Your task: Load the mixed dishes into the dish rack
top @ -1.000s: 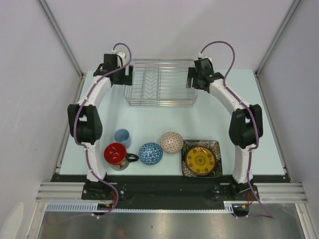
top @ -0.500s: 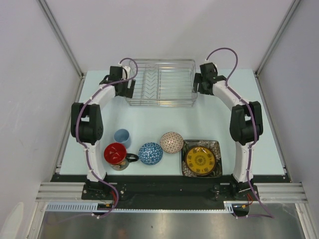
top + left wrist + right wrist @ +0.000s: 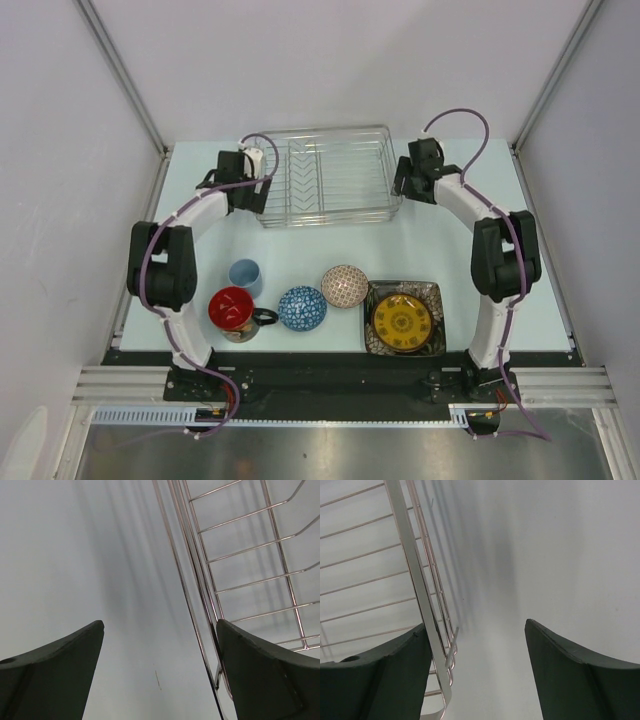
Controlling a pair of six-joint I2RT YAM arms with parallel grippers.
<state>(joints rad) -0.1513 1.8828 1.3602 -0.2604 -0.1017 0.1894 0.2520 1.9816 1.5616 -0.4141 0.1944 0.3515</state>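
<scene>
The dish rack [image 3: 328, 178], a silver wire basket, stands at the back middle of the table. My left gripper [image 3: 257, 190] is open at its left end; in the left wrist view [image 3: 160, 650] the rack's wire wall [image 3: 200, 580] runs just inside the right finger [image 3: 265, 675]. My right gripper [image 3: 403, 181] is open at the rack's right end; in the right wrist view [image 3: 477, 650] the rack's rim [image 3: 415, 580] lies against the left finger [image 3: 375, 675]. Along the near edge sit the light-blue cup [image 3: 245, 273], red mug [image 3: 232, 310], blue bowl [image 3: 302, 308], reddish-white bowl [image 3: 344, 286] and dark square plate [image 3: 404, 318].
Grey walls and metal frame rails close in the table [image 3: 440, 240] at the left, right and back. The rack holds no dishes. Both arm bases stand at the near edge, outside the row of dishes.
Both grippers have come down from above the rack's back corners to its two ends. The rack has shifted slightly to the right and nearer.
</scene>
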